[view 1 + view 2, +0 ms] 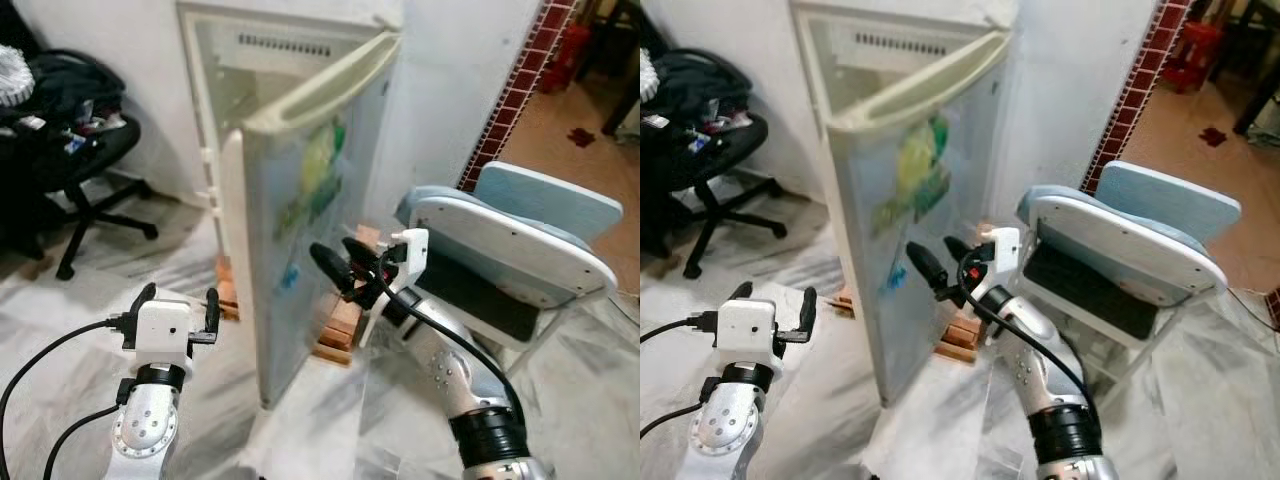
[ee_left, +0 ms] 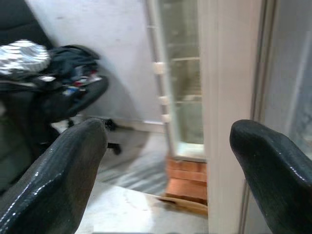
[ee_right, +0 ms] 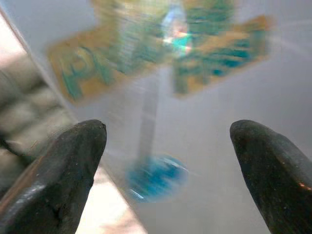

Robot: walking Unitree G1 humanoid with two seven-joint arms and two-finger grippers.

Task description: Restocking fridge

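Fridge door ajar between end effectors: right end effector spread against outer face, left end effector spread beside edge.

Home: fridge, office chair

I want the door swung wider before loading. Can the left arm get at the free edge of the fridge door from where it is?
Probably yes. The left gripper is open, just beside the door edge, with nothing between them; its wrist view looks straight at that edge.
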